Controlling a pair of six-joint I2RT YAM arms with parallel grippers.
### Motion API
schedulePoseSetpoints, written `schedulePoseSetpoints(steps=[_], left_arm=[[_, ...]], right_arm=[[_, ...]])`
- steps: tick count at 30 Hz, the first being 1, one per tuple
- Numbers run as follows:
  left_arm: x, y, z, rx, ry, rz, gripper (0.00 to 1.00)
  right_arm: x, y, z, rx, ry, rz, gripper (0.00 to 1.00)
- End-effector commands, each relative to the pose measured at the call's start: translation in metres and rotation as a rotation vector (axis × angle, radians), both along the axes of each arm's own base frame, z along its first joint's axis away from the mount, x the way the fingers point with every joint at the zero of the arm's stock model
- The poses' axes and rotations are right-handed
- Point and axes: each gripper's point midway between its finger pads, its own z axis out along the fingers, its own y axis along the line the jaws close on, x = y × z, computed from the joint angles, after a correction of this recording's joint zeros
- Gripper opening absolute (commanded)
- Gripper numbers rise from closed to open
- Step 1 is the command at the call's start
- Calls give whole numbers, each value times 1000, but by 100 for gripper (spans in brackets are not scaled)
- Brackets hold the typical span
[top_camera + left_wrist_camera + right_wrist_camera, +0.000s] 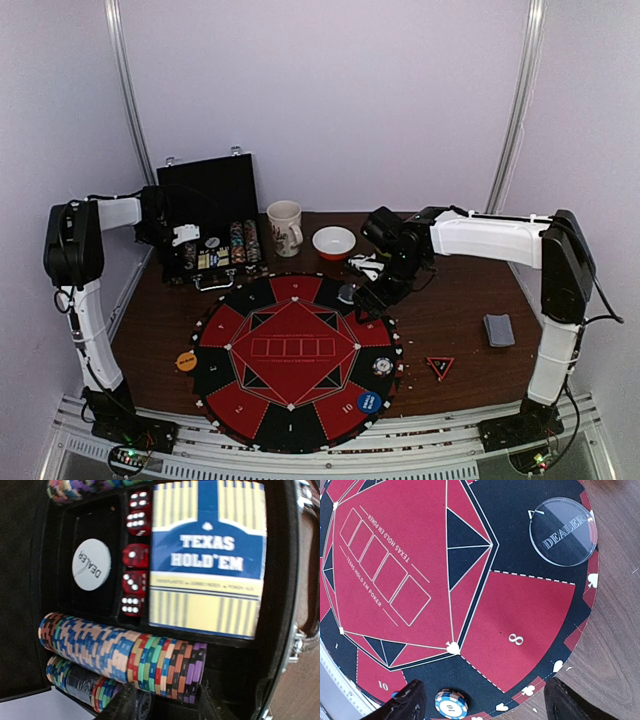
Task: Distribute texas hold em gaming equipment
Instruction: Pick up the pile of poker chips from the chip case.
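The poker chips (125,650) not yet handed out are packed on edge in rows inside the open black case (205,190) at the back left of the table (460,310). They are stored there beside a white dealer button (91,564), a column of red dice (135,555) and a boxed card pack (207,555). The end of the nearest row is straddled by the left gripper (166,696), probably so that a few chips can be lifted out. Its fingers are set one on each side of the chips, but it cannot be told whether the chips are pinched.

Part of the equipment is already laid out. A small stack of striped chips (451,703), a clear dealer disc (563,531) and a blue disc (369,402) are placed on the round mat (290,350). An orange disc (186,361) is set just off its left rim. On the bare wood to the right, a triangle marker (440,367) and a deck of cards (498,329) are laid apart from each other.

The right gripper (484,690) is held over the mat's right side with its fingers spread wide and nothing between them, the striped chips lying below. The task is judged partly done. A mug (285,228) and a bowl (334,242) are left behind the mat.
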Motion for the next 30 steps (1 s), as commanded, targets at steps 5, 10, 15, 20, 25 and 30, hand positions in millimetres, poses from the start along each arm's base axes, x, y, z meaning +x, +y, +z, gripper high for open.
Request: schedulePoseSetpoints(steps=[5, 10, 15, 20, 25, 30], left_arm=[[-4, -27, -3, -89, 19, -33, 42], [-20, -20, -20, -52, 70, -14, 39], [-29, -8, -31, 22, 97, 1, 37], [-37, -7, -28, 29, 122, 7, 40], [-23, 10, -34, 119, 69, 41, 47], [-13, 8, -46, 108, 99, 48, 47]], right_arm=[[0, 0, -1, -13, 32, -5, 84], [-5, -3, -6, -22, 50, -5, 84], [-6, -6, -5, -26, 47, -7, 84], [-8, -5, -4, -22, 52, -1, 84], [-9, -9, -6, -36, 54, 0, 84], [-5, -9, -1, -43, 34, 2, 84]])
